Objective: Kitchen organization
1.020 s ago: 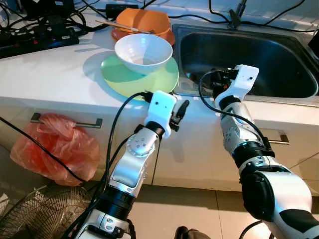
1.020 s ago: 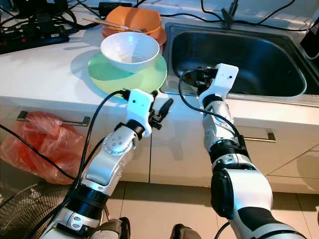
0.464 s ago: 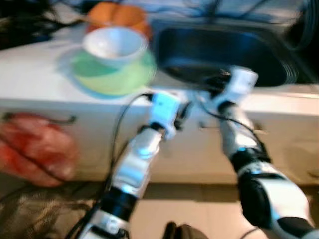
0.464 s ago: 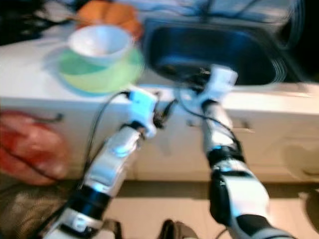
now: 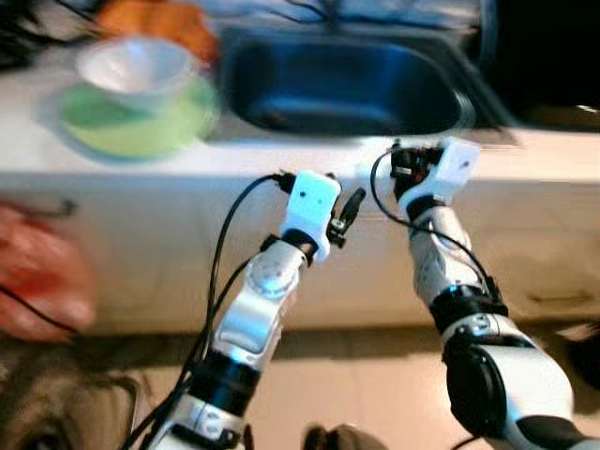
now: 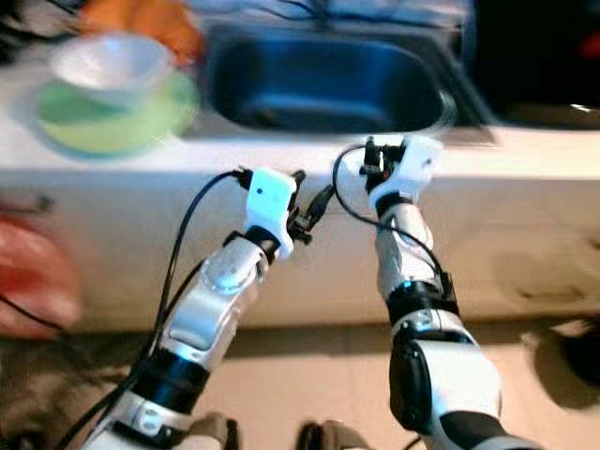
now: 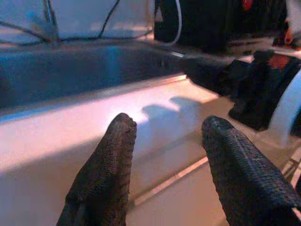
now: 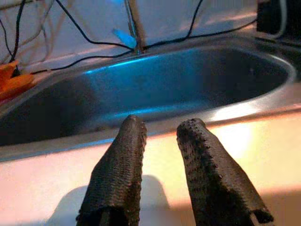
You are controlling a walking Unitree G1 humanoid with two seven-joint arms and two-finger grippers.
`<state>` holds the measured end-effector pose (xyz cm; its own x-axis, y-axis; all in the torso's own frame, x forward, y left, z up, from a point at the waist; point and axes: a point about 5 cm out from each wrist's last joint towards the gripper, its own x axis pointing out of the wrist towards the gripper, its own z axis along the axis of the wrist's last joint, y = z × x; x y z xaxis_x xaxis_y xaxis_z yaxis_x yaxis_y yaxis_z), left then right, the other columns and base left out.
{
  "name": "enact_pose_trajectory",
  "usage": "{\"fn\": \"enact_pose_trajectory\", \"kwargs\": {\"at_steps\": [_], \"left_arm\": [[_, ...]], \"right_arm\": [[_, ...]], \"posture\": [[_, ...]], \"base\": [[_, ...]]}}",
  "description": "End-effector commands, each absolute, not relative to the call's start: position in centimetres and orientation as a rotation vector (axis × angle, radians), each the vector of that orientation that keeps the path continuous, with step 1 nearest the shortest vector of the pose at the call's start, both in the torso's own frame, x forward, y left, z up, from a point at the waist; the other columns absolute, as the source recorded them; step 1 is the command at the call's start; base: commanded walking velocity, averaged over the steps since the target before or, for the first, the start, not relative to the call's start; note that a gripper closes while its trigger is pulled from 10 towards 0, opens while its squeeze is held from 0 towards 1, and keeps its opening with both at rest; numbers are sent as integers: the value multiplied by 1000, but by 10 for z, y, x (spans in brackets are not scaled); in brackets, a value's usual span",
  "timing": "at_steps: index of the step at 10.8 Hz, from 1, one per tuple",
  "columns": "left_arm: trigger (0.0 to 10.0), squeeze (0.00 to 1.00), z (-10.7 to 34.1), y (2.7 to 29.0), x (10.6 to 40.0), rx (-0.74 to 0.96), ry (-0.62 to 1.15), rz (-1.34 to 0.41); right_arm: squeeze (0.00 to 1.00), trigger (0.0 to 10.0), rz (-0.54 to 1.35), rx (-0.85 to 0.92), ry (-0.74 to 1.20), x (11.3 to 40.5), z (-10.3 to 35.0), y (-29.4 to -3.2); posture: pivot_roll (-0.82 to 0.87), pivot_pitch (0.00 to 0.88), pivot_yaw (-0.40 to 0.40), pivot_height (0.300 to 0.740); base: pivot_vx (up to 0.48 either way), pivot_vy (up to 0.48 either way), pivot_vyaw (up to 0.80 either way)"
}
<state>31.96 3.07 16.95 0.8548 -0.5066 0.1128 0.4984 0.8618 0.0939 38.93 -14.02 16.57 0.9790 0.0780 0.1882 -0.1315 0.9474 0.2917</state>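
Note:
A white bowl (image 5: 134, 67) sits on a green plate (image 5: 150, 129) at the left of the white counter (image 5: 525, 150), with an orange dish (image 5: 157, 17) behind it. To their right lies the steel sink (image 5: 339, 84). My left gripper (image 5: 345, 212) hangs open and holding nothing in front of the counter's edge, below the sink; its fingers (image 7: 117, 155) point at the counter front. My right gripper (image 5: 399, 165) is at the counter edge by the sink's front rim. Its fingers (image 8: 127, 160) stand slightly apart, nothing between them, pointing into the sink (image 8: 178, 84). The picture is blurred.
A red plastic bag (image 5: 33, 281) hangs from the cupboard front at the far left. A large dark shape (image 5: 548, 56) stands on the counter right of the sink. Cables and a tap (image 8: 133, 28) run behind the basin. Tiled floor (image 5: 375, 375) lies below.
The whole view has swung to the right, so the bowl and plate sit further left and the sink is central. Both arms keep roughly the same pose, the right gripper slightly lower at the counter edge.

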Motion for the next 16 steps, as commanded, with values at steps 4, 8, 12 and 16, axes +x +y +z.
{"fn": "enact_pose_trajectory", "kwargs": {"at_steps": [4,8,12,16], "left_arm": [[10000,0,170,30,322,62,-137,-505],[10000,0,173,36,326,0,-138,-458],[10000,0,173,40,328,-12,-139,-433],[10000,0,174,40,328,-17,-142,-437]], "right_arm": [[0,10000,113,299,-164,388,164,-140],[0,10000,121,308,-154,385,160,-137],[0,10000,141,265,-151,383,158,-134],[0,10000,141,260,-131,383,155,-134]], "posture": [[94,123,-72,740],[92,132,-69,740],[89,134,-69,740],[89,133,-69,740]], "base": [[0,-173,0],[0,0,0],[60,0,114],[182,0,0]]}}
